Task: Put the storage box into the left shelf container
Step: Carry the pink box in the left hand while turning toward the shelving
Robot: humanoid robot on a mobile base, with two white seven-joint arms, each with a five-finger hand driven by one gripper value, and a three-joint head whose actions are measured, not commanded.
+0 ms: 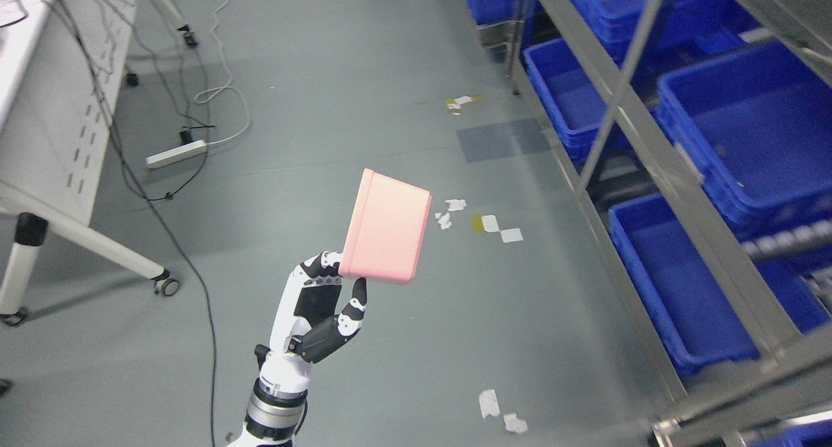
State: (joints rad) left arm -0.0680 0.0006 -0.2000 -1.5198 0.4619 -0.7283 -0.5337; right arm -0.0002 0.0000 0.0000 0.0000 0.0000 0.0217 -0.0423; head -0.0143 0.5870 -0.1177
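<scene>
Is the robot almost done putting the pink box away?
Not yet. Picking up looks done: the left hand holds the pink storage box up over the floor. It is being carried now. Left to do: bring it to the shelf and set it in a blue container.

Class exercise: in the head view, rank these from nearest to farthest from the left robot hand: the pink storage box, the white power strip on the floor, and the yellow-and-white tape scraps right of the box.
Measured from the left robot hand:
1. Pink storage box, held in its fingers, just above.
2. Tape scraps, on the floor to the upper right.
3. White power strip, on the floor at upper left, by the table.
</scene>
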